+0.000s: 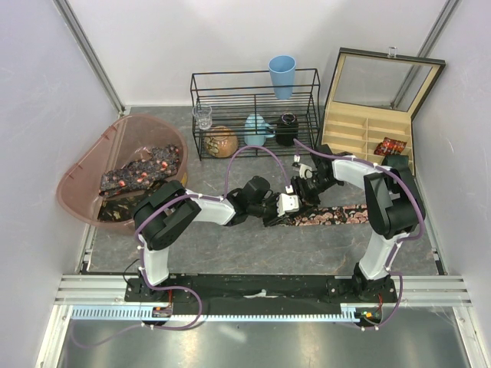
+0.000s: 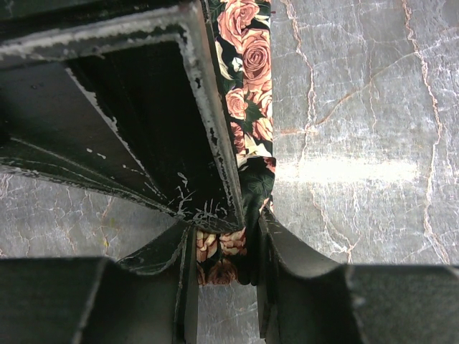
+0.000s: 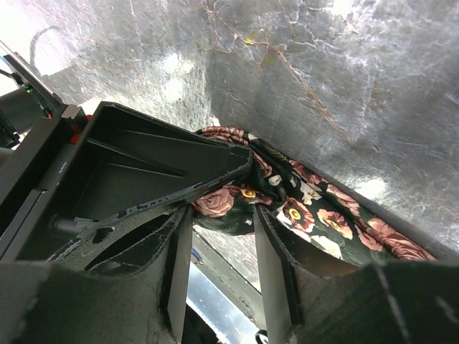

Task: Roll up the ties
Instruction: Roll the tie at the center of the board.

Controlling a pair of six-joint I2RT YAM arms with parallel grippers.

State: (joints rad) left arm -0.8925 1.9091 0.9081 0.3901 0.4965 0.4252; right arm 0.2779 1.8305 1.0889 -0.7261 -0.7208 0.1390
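Top external view showed both arms reaching inward, their grippers meeting at mid-table. One tie [image 1: 337, 215] lay flat on the grey table [image 1: 230, 253], running from the grippers toward the right arm's side. The left gripper [image 1: 282, 205] sat at the tie's left end, with the right gripper [image 1: 307, 186] just behind it, touching or nearly so. More ties [image 1: 142, 172] lay heaped in the tub [image 1: 84, 165] at far left. At the back stood a wire rack [image 1: 253, 74]. To its right a wooden box [image 1: 349, 130] stood with its lid raised, and a coil [image 1: 390, 146] sat in one of its right-hand compartments.

Left wrist view showed the rose-patterned tie running down from the top edge, along the side of the right gripper's black body, and into the left gripper's jaws. The cloth filled the narrow gap between the fingers [image 2: 287, 272], so the jaws were clamped on the tie.

Right wrist view showed a folded end of the tie between the right fingertips [image 3: 259, 215], with the rest trailing off to the lower right on the table. Both tips touched the fold, and the jaws stood a little apart, but I could not tell whether they pressed on it. The left gripper lay close at upper left.
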